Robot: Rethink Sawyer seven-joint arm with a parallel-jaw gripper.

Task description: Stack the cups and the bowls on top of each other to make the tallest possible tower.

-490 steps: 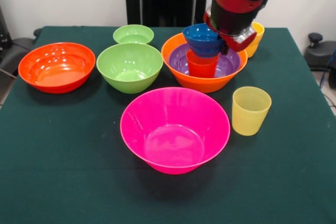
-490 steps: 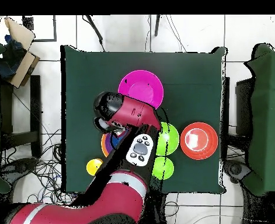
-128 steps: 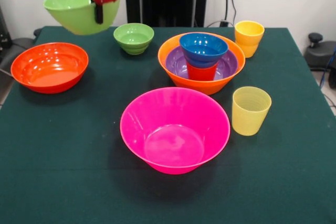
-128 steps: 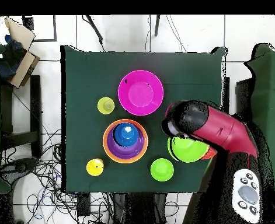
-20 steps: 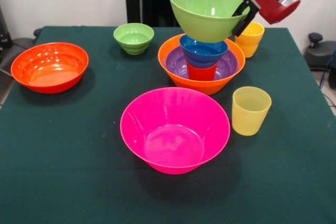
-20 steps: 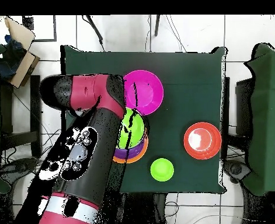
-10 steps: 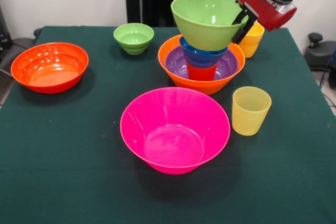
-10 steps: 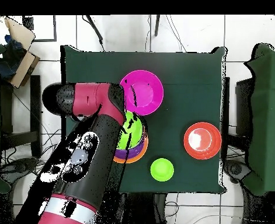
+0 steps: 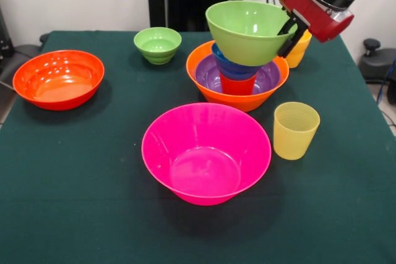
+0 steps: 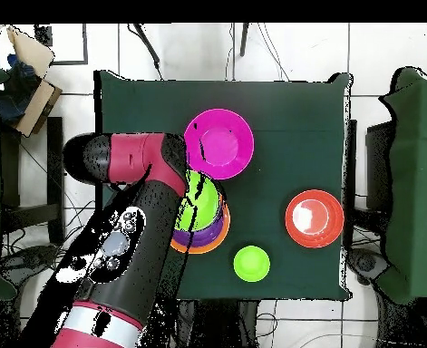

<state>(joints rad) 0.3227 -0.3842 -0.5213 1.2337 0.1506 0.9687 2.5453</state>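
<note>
Tower (image 9: 238,78) of glossy nested plastic bowls: gripper (image 9: 289,32) pinches medium green bowl (image 9: 247,31) above, hiding yellow cup (image 9: 299,49)

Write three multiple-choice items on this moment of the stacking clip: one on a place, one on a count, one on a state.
1. Where is the medium green bowl?
A. on the cloth beside the pink bowl
B. held over the small blue bowl of the tower
C. inside the red-orange bowl

2. How many green bowls show in the front view?
A. one
B. two
C. three

3. What state is the large pink bowl in?
A. upright and empty
B. upside down
C. holding a yellow cup

Answers:
1. B: the end effector grips the bowl's rim, with the blue bowl right under it.
2. B: the held one and the small green bowl at the back.
3. A: its bare inside faces up.
</note>
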